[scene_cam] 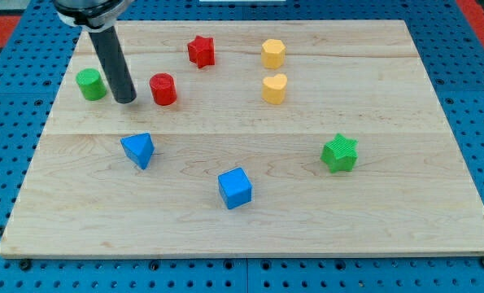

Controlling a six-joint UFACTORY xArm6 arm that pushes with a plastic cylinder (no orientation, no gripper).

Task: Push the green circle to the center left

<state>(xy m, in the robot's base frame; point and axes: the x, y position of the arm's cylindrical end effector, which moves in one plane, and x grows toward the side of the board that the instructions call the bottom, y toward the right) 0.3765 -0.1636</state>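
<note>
The green circle [89, 84] is a short green cylinder standing near the left edge of the wooden board [250, 228], in the upper left part of the view. My tip [125, 100] rests on the board just right of the green circle, in the gap between it and the red circle [163, 89]. The dark rod rises from the tip toward the view's top left. The tip stands a small gap away from both blocks.
A red star [201, 50] lies at the top centre. A yellow hexagon [273, 53] and a yellow heart [275, 89] lie right of it. A blue triangle [138, 150], a blue cube [235, 188] and a green star [340, 153] lie lower down.
</note>
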